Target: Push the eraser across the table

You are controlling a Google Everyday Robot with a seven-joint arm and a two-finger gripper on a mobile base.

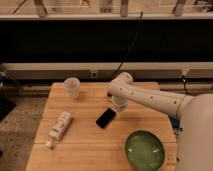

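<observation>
The eraser (106, 118), a flat black rectangular block, lies near the middle of the light wooden table (85, 150). My white arm reaches in from the right, bends at its elbow over the table's far edge, and comes down to the gripper (117, 105). The gripper is just above and right of the eraser's far end, close to it or touching it; I cannot tell which.
A white cup (72, 87) stands at the far left of the table. A white bottle (59, 127) lies on its side at the left. A green bowl (145, 149) sits at the near right corner. The small red-and-white object is hidden behind the gripper.
</observation>
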